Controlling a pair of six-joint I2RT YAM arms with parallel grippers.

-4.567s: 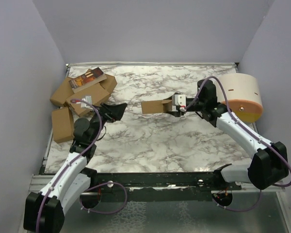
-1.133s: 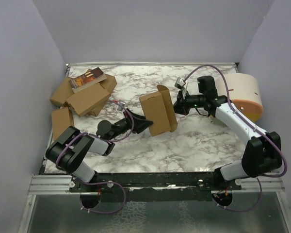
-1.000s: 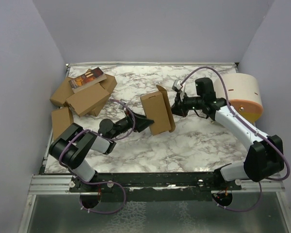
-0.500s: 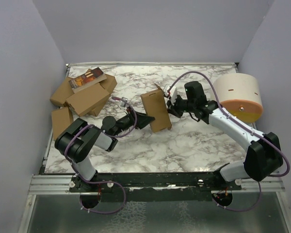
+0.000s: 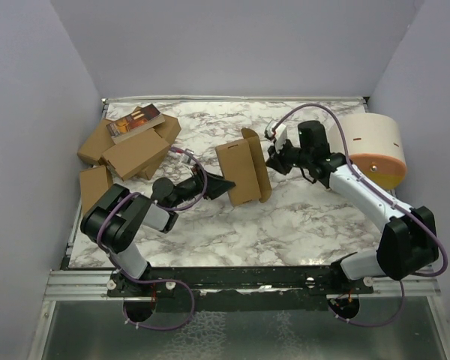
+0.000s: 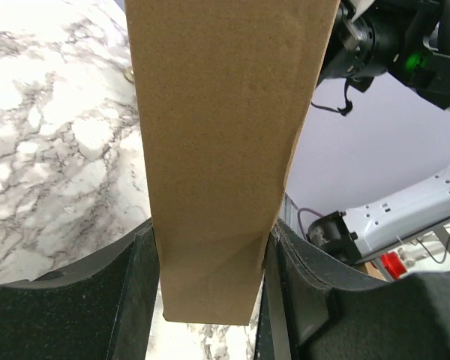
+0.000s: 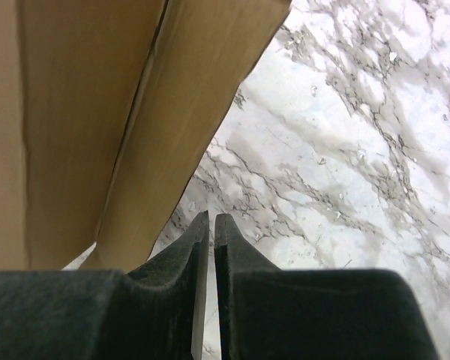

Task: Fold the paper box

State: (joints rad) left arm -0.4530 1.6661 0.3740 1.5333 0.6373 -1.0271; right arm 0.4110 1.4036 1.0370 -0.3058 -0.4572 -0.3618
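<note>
Looking down, we see the left gripper (image 5: 226, 185) clamping the brown box (image 5: 242, 171); the right gripper (image 5: 272, 159), clenched empty, sits beside it.

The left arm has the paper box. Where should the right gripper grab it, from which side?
Probably the raised flap on the right edge of the paper box, coming from the right. It stands up as a thin free edge facing the right gripper, whose fingers are shut, while the left gripper clamps the opposite side.
</note>
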